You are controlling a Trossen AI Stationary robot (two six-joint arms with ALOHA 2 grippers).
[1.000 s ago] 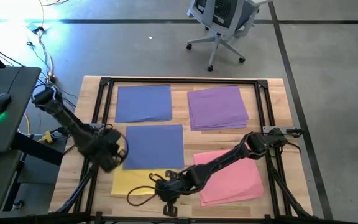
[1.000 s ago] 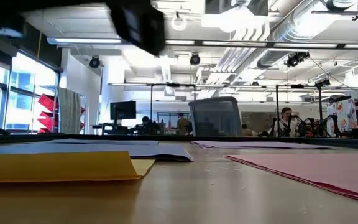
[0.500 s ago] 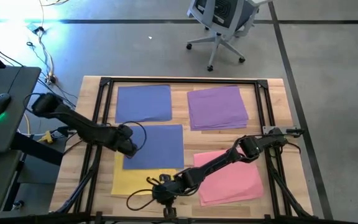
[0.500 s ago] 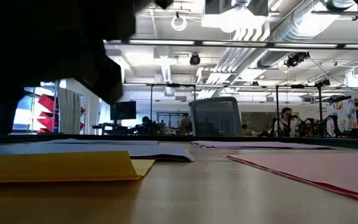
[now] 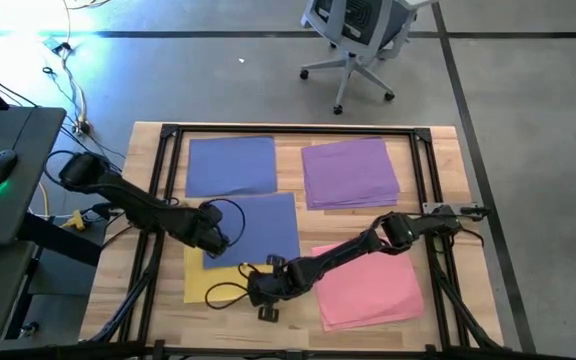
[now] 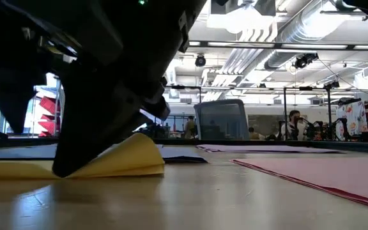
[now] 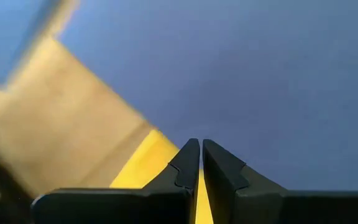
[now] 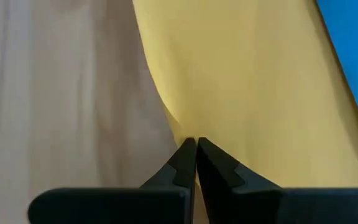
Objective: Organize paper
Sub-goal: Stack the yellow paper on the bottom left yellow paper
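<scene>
No readable writing or labels anywhere. Left gripper (image 5: 211, 237) reaches in from the table's left side, arm stretched low, tip over the seam where the lower blue sheet (image 5: 253, 225) overlaps the yellow sheet (image 5: 200, 283); jaws pressed together, nothing visibly between them in the left wrist view. Right gripper (image 5: 258, 290) stretches diagonally from the right side across the pink stack (image 5: 368, 290) to the yellow sheet's right edge; jaws pressed together at that edge, which curls up off the table (image 6: 222, 198) in the low view. Whether the edge is actually pinched, can't tell. Paper layout: blue sheet (image 5: 230, 165) at far left, purple stack (image 5: 350, 172) at far right, second blue in the middle, yellow at near left partly under it, pink at near right.
</scene>
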